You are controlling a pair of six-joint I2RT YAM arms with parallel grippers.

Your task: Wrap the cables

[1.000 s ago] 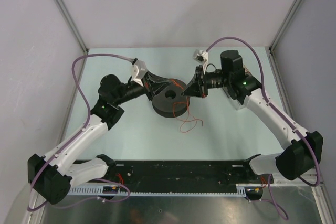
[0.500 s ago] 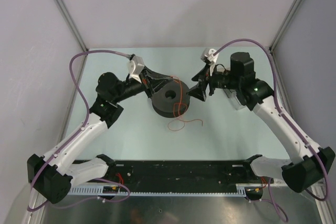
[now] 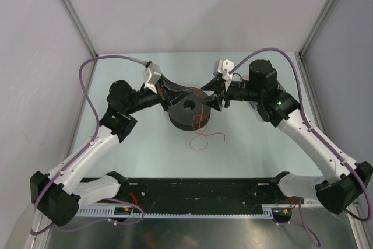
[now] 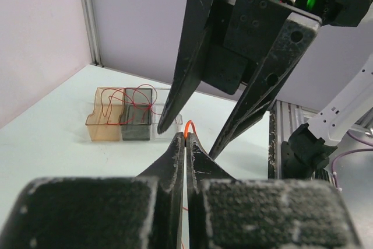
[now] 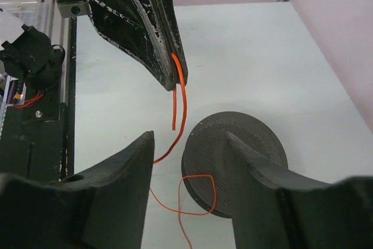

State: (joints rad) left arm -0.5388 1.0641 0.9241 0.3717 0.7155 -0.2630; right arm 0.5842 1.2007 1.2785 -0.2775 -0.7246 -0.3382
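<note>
Red-orange cable [image 5: 184, 106] pinched at its bend by left gripper [image 4: 185, 141], jaws fully closed, above black spool [image 3: 182, 119]. Slack drops past the spool edge and curls on table [image 3: 256, 144]. Right gripper [image 5: 189, 138] open, fingers straddling the cable.

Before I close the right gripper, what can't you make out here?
Right wrist: the cable tail, cut off by the bottom edge.
Left wrist: cable below where the left gripper pinches it, hidden by its fingers.
Top view: whether cable is wound on the spool, too thin.
</note>
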